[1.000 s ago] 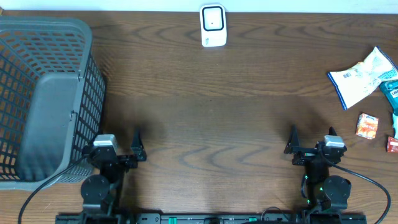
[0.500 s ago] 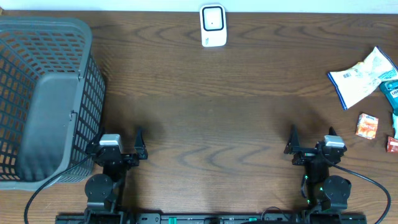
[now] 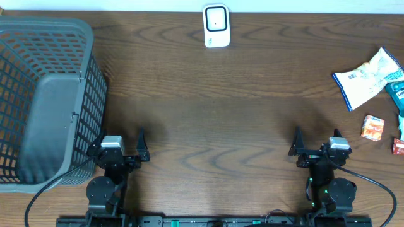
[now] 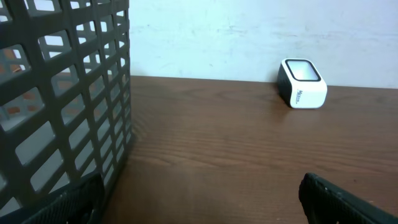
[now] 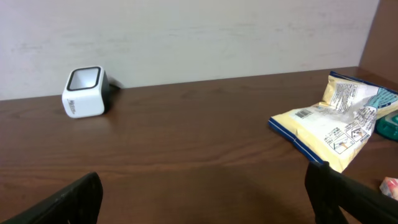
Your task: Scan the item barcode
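Observation:
The white barcode scanner (image 3: pixel 216 25) stands at the table's far edge, also in the left wrist view (image 4: pixel 303 83) and the right wrist view (image 5: pixel 85 92). The items lie at the far right: a white and blue snack bag (image 3: pixel 369 77) (image 5: pixel 339 121), a teal pack (image 3: pixel 398 94), a small orange box (image 3: pixel 372 127) and a red piece (image 3: pixel 398 146). My left gripper (image 3: pixel 118 140) (image 4: pixel 199 196) rests open near the front edge, nothing between its fingers. My right gripper (image 3: pixel 317 137) (image 5: pixel 202 186) is open and empty too, left of the items.
A large grey mesh basket (image 3: pixel 44 94) (image 4: pixel 62 93) fills the left side, right beside my left gripper's outer finger. A pale wall rises behind the table's far edge.
My left gripper has shifted slightly to the right. The right gripper and all objects have stayed put.

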